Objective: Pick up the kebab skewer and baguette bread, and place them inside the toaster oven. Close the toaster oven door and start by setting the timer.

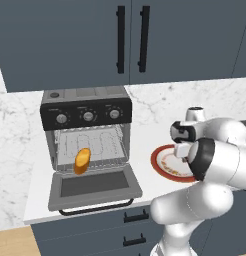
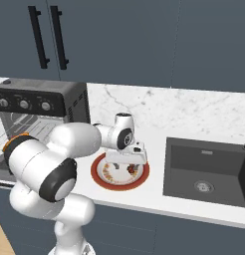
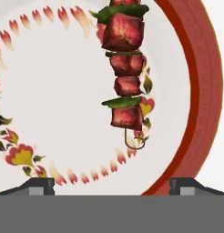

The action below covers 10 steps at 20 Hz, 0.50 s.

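- Right under my hand camera lies the thin kebab skewer (image 3: 126, 68), its dark red-brown meat chunks split by green slices and its wire end curled into a small hook.
- It rests on the glossy round white plate with a red rim and a painted flower border (image 3: 202, 86), off to one side, near the rim.
- My two-finger gripper (image 3: 111, 184) hangs over the plate with its dark tips spread wide apart, released, holding nothing and touching nothing.
- From the right base camera, the plate (image 2: 142, 178) sits on the pale marble counter (image 2: 154, 149), between the oven and the dark sunken sink (image 2: 206, 172).
- Further out, the short oval golden-orange baguette bread (image 1: 82, 161) lies at the front of the wire rack inside the boxy black and silver-grey toaster oven (image 1: 87, 132).
- Its grey-framed toaster oven door with dark glass (image 1: 94, 185) is dropped fully open, black bar handle forward.
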Tool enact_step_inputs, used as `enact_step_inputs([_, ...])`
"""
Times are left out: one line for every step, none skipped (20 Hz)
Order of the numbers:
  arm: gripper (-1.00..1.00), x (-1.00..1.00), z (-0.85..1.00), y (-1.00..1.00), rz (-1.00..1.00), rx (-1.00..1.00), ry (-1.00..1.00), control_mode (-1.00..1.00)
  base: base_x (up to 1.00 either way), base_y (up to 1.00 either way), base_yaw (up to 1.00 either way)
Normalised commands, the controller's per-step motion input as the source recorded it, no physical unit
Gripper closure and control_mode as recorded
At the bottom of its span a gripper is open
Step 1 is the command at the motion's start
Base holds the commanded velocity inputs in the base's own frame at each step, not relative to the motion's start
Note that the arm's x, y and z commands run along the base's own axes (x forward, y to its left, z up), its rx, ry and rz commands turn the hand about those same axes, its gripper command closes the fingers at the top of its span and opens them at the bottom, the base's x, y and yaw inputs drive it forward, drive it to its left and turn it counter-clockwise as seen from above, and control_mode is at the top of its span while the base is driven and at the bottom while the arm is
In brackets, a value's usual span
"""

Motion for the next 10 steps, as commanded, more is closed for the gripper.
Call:
enact_step_inputs([-1.00, 0.30, -0.24, 0.00, 0.00, 0.00, 0.00, -1.00, 0.00, 0.00, 0.00])
enact_step_inputs([-1.00, 0.30, -0.24, 0.00, 0.00, 0.00, 0.00, -1.00, 0.00, 0.00, 0.00])
enact_step_inputs([-1.00, 0.28, -0.23, 0.00, 0.00, 0.00, 0.00, -1.00, 0.00, 0.00, 0.00])
enact_step_inputs([-1.00, 0.27, -0.21, -0.01, 0.00, 0.00, 0.00, -1.00, 0.00, 0.00, 0.00])
enact_step_inputs([-1.00, 0.22, -0.21, -0.01, 0.00, 0.00, -0.01, -1.00, 0.00, 0.00, 0.00])
enact_step_inputs([-1.00, 0.21, -0.20, 0.00, 0.00, 0.00, -0.02, -1.00, 0.00, 0.00, 0.00])
enact_step_inputs([-1.00, 0.27, -0.26, 0.00, 0.01, 0.00, -0.03, -1.00, 0.00, 0.00, 0.00])
enact_step_inputs([-1.00, 0.26, -0.21, 0.00, 0.01, 0.00, -0.04, -1.00, 0.00, 0.00, 0.00])
enact_step_inputs([-1.00, 0.24, -0.21, 0.00, 0.01, 0.00, -0.04, -1.00, 0.00, 0.00, 0.00])
enact_step_inputs([-1.00, 0.16, -0.19, -0.07, 0.02, 0.00, -0.04, -1.00, 0.00, 0.00, 0.00])
